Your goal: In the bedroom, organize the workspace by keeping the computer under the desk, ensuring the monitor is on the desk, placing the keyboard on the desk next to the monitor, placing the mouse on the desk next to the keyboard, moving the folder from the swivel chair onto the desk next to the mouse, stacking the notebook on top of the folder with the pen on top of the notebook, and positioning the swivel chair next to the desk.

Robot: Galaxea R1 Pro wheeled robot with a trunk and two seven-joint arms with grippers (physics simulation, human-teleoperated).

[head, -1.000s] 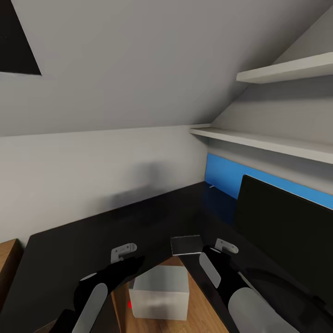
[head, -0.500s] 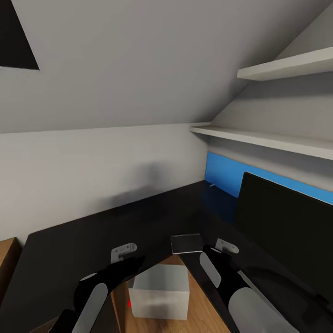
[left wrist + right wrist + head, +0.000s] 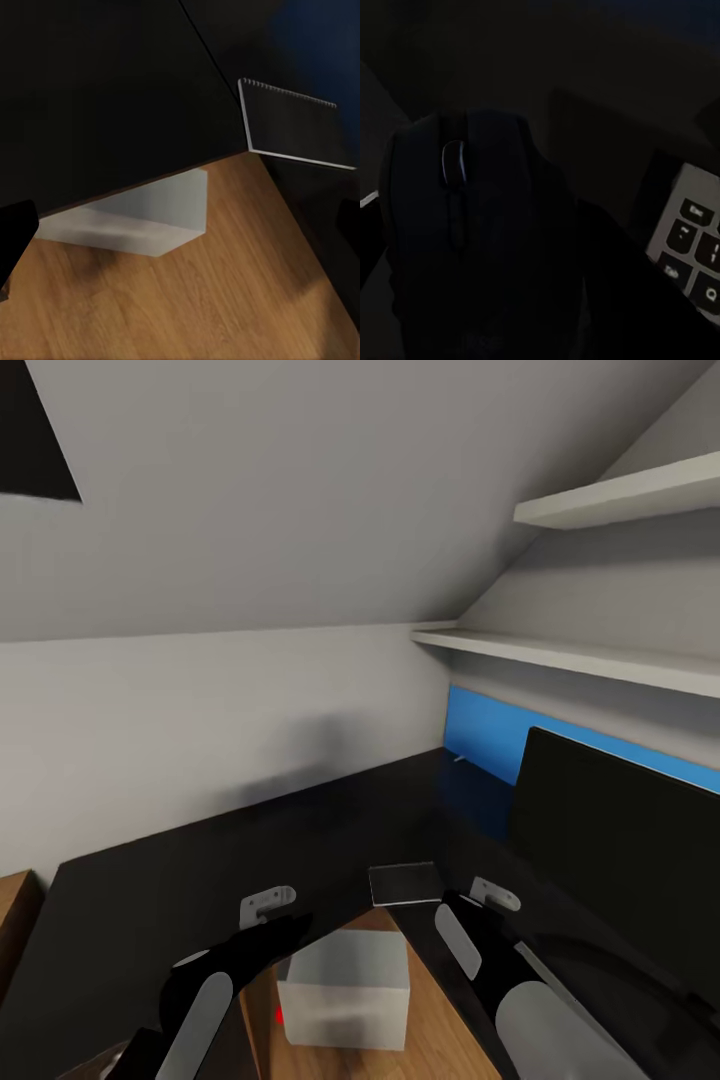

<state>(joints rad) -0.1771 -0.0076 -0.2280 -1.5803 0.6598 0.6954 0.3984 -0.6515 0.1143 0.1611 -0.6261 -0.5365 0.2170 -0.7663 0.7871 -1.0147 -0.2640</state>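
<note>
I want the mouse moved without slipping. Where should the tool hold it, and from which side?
Grip the mouse across its two long flanks, coming down from above. In the right wrist view it lies flat, scroll wheel up, body narrower across than along.

Monitor (image 3: 620, 830) walls the desk's (image 3: 200, 860) right; left open.

monitor (image 3: 620, 830) on desk (image 3: 200, 870), far right | notebook (image 3: 404, 883) at desk's near edge, left of monitor | computer (image 3: 345, 990) below, near | mouse (image 3: 457, 225) beside what looks like my keyboard (image 3: 690, 247)
</note>
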